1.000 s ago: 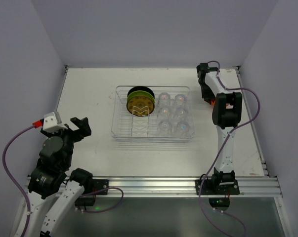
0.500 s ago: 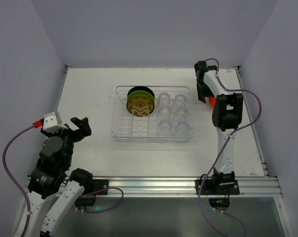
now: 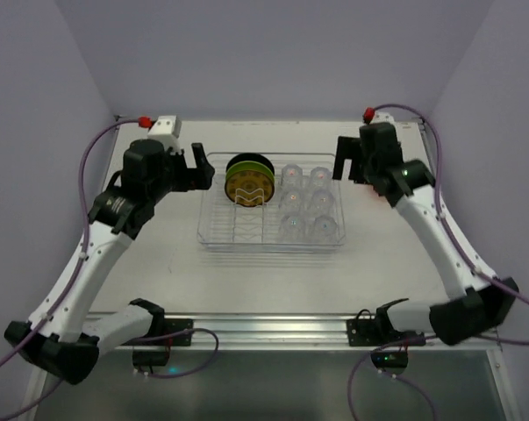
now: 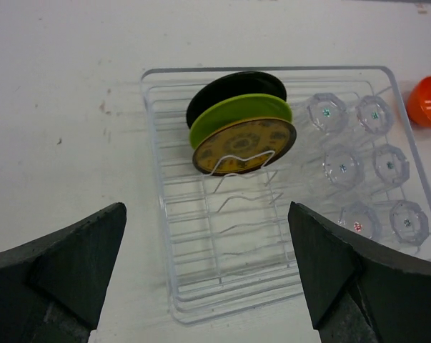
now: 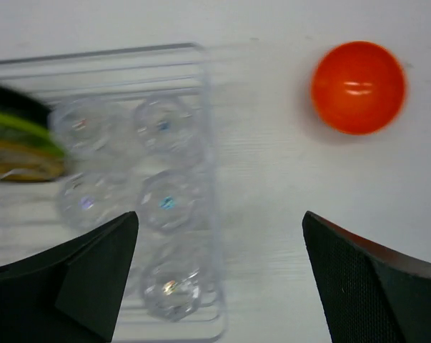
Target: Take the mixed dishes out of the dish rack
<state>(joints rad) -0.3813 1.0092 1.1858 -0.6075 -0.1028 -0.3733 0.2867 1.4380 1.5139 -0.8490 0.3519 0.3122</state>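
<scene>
The dish rack (image 3: 246,231) is set mid-tabletop, nearer the far edge. Plates (image 4: 244,146) are stood upright in its left slots, and clear cups (image 3: 292,200) are grouped in its right half. An orange bowl (image 5: 358,87) is already set out on the tabletop, between the rack and the right edge.

The left end effector (image 3: 200,174) is held wide at the rack's left wall, and the right end effector (image 3: 343,165) is held wide at its right wall.

A plate pick is judged to be in hand. The front yellow plate should be pinched at its top rim and lifted straight up, so the wire is not snagged. The cups are best taken singly by one wall.

No brand or writing can be read.
</scene>
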